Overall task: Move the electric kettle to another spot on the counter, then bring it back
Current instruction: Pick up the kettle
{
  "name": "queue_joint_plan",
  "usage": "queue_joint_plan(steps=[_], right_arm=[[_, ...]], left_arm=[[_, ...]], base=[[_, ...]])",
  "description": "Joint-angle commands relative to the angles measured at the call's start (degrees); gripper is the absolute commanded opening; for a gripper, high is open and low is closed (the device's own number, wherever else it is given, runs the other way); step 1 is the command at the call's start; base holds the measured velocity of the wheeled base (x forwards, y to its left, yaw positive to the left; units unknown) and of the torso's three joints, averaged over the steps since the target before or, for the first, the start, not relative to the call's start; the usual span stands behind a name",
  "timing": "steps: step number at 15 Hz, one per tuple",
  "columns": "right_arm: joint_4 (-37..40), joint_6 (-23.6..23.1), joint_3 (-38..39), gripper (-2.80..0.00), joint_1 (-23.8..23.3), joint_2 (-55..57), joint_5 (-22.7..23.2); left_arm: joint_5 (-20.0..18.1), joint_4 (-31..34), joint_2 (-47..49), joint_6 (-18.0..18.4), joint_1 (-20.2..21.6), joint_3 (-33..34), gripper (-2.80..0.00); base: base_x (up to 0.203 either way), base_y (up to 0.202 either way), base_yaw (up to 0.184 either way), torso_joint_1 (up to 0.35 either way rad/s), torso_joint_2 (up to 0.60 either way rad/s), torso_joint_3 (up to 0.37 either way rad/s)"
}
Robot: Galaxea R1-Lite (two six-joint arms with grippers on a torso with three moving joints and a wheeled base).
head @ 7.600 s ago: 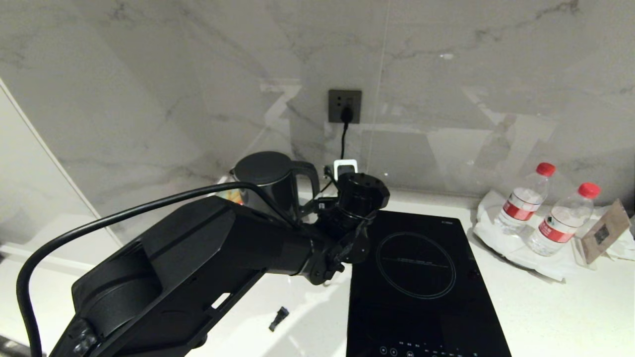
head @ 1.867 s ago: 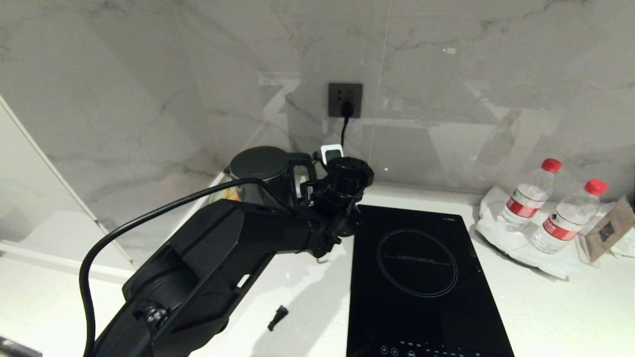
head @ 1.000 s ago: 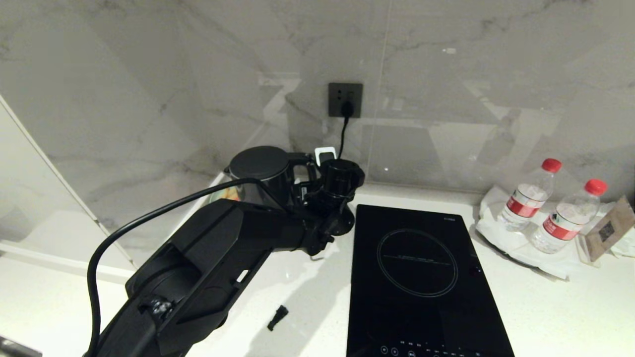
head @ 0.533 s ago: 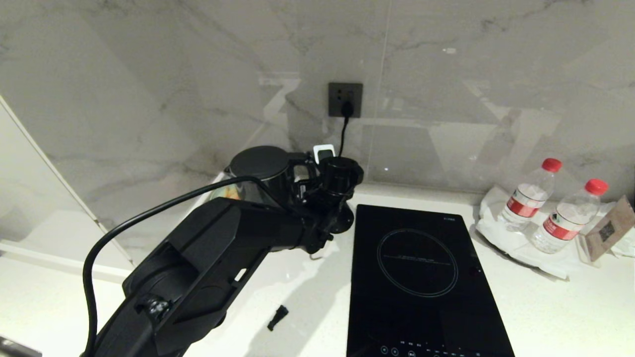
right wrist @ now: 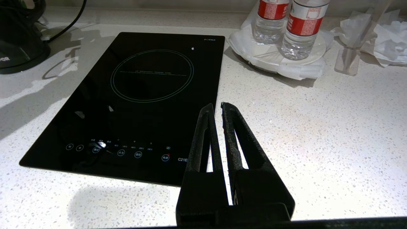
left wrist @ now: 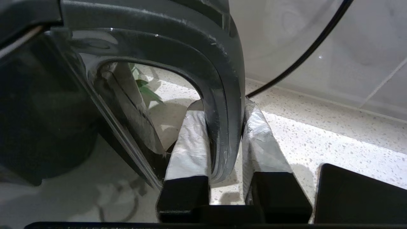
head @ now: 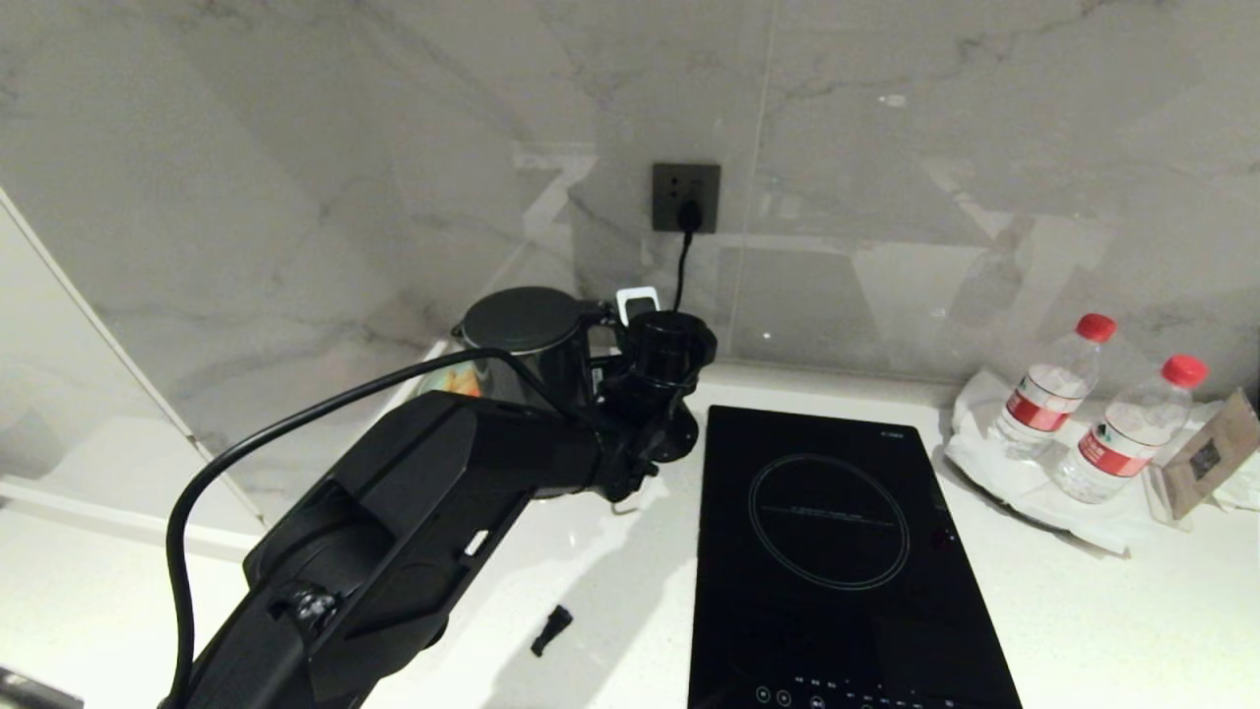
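The electric kettle (head: 520, 330), a glossy black jug with a flat lid, stands at the back of the white speckled counter (head: 610, 581), left of the cooktop. In the left wrist view my left gripper (left wrist: 224, 106) is shut on the kettle's loop handle (left wrist: 222, 95), with one taped finger (left wrist: 190, 140) on each side of it. The head view shows only the left wrist (head: 661, 359) beside the handle. My right gripper (right wrist: 216, 106) hangs shut and empty over the counter by the cooktop's front corner. The kettle's lower body (right wrist: 17, 44) shows far off in the right wrist view.
A black glass cooktop (head: 837, 551) lies right of the kettle. Two red-capped water bottles (head: 1043, 394) stand on a white tray at the back right, beside a card stand (head: 1206, 458). A cord runs to the wall socket (head: 685, 197). A small black piece (head: 553, 630) lies near the front.
My left wrist has drawn in leftward and toward the wall, up to the kettle's handle, and over the last half second it keeps still. The kettle's lid has shifted very slightly.
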Motion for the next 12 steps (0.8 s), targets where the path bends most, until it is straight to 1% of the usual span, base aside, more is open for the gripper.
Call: queue_joint_plan(steps=[1, 4, 6, 8, 10, 12], right_arm=[[0.02, -0.04, 0.00, -2.80, 0.00, 0.05, 0.02], [0.02, -0.01, 0.06, -2.80, 0.00, 0.08, 0.02], [0.02, -0.06, 0.00, -2.80, 0.00, 0.07, 0.02], [0.02, -0.01, 0.00, -2.80, 0.00, 0.05, 0.02], [0.02, -0.01, 0.00, -2.80, 0.00, 0.09, 0.02], [0.02, 0.00, 0.00, -2.80, 0.00, 0.00, 0.02]], left_arm=[[0.47, -0.16, -0.24, -0.20, 0.10, 0.33, -2.80], [0.93, -0.17, -0.87, -0.54, 0.01, 1.05, -2.80], [0.87, -0.17, -1.70, -1.60, -0.06, 2.31, -2.80], [0.25, -0.16, -4.07, -2.42, -0.27, 7.29, -2.80], [-2.42, -0.47, -7.56, -3.79, -0.40, 14.27, -2.80], [-5.21, -2.39, -10.39, -4.72, -0.48, 20.84, -2.80]], base=[[0.000, 0.000, 0.000, 0.000, 0.00, 0.000], [0.000, 0.000, 0.000, 0.000, 0.00, 0.000], [0.000, 0.000, 0.000, 0.000, 0.00, 0.000], [0.000, 0.000, 0.000, 0.000, 0.00, 0.000], [0.000, 0.000, 0.000, 0.000, 0.00, 0.000], [0.000, 0.000, 0.000, 0.000, 0.00, 0.000]])
